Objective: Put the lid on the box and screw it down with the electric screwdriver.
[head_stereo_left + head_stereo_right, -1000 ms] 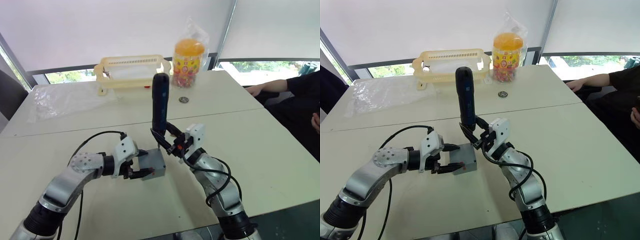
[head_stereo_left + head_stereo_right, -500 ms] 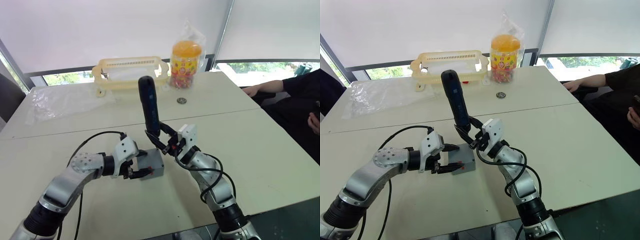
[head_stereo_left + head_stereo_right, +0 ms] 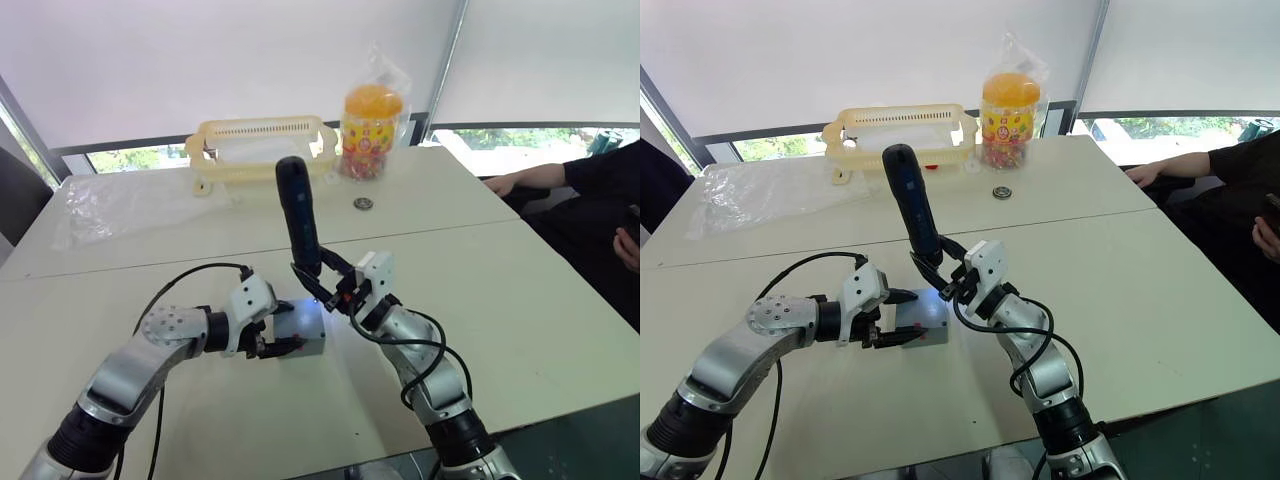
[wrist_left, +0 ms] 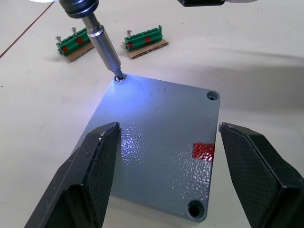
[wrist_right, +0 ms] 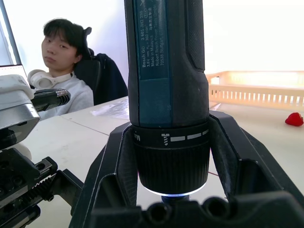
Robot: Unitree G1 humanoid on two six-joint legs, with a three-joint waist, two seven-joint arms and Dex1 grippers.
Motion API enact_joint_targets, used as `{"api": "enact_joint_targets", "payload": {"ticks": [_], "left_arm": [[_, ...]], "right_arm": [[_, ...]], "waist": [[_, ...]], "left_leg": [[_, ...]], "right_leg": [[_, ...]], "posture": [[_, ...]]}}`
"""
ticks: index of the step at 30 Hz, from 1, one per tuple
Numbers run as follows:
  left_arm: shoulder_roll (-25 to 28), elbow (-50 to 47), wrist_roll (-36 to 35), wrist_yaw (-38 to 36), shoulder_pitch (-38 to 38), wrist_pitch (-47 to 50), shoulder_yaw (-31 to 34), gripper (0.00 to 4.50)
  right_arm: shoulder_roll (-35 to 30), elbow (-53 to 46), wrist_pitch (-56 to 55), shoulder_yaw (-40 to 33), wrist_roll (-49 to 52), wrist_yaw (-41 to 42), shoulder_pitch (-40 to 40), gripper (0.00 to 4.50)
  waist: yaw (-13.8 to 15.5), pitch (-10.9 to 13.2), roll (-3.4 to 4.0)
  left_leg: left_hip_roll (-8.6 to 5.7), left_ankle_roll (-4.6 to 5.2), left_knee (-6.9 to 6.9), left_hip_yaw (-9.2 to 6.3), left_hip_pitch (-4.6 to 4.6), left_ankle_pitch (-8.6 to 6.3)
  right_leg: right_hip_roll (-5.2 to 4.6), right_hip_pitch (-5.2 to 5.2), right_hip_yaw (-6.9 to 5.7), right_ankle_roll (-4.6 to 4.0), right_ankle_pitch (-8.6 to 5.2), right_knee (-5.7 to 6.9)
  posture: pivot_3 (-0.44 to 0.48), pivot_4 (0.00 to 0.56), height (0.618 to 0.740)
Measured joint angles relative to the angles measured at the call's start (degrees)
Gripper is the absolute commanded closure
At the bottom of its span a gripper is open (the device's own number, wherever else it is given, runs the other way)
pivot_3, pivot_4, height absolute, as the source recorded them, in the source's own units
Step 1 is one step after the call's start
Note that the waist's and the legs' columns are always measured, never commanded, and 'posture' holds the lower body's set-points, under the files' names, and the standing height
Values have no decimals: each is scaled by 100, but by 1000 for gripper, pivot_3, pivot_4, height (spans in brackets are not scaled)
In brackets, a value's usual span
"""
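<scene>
Comparing with half a second earlier: little moved, but a bluish-white glow now lay on the lid (image 4: pixel 156 156) beneath the electric screwdriver (image 3: pixel 299 224), where the grey top had looked dull before. Across the full second, tilted the tool from nearly upright to leaning toward the robot's left, top end over the left side. Kept the right gripper (image 3: pixel 335 288) clenched around the lower barrel of the driver, a black finger (image 5: pixel 118 171) pressed to either side of its collar. Set the metal bit into the corner hole of the lid nearest two small green terminal blocks (image 4: pixel 110 42) on the table (image 3: pixel 520 300), as seen from the left wrist. Held the left gripper (image 4: pixel 166 156) about the box (image 3: pixel 923 322), jaws standing at opposite edges; whether the pads actually pressed the sides could not be told. Sat the lid flat on the box, a red mark showing on top, the box's front wall showing under it. Cut off the driver's upper end in the right wrist view. Seen behind: a yellow basket (image 3: pixel 262 145), a candy jar (image 3: pixel 367 120), a seated person (image 5: pixel 64 71).
</scene>
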Motion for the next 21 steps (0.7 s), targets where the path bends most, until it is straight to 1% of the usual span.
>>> {"api": "enact_joint_targets", "payload": {"ticks": [2, 5, 6, 21], "left_arm": [[0, 0, -1, -10, 0, 8, 0, 1089], [0, 11, 0, -25, 9, 23, -8, 1089], [0, 12, -2, -27, 12, 33, -8, 1089], [-2, -137, -30, 114, 329, 105, 26, 1089]], "right_arm": [[0, -11, -7, -3, 0, -5, 24, 2747], [0, -18, -8, -3, 0, -10, 80, 2747], [0, -32, -8, -4, 0, -12, 94, 2747], [-34, -231, 15, -26, -1, -46, 264, 2747]], "waist": [[0, -2, -3], [-1, -1, -4], [-5, -1, -3], [-6, -1, -1]], "left_leg": [[0, 0, -12, 1, 7, 0], [0, 0, -54, 5, 70, 0], [0, 0, -59, 5, 75, 0], [2, -2, -67, 4, 76, -1]], "right_leg": [[-1, 4, 1, 0, 0, -6], [-1, 55, 6, -3, -2, -43], [-1, 59, 6, -6, -3, -49], [-14, 58, 23, -6, -4, -67]], "posture": [[0, 150, 740], [0, 150, 740], [0, 150, 740], [0, 150, 740]]}}
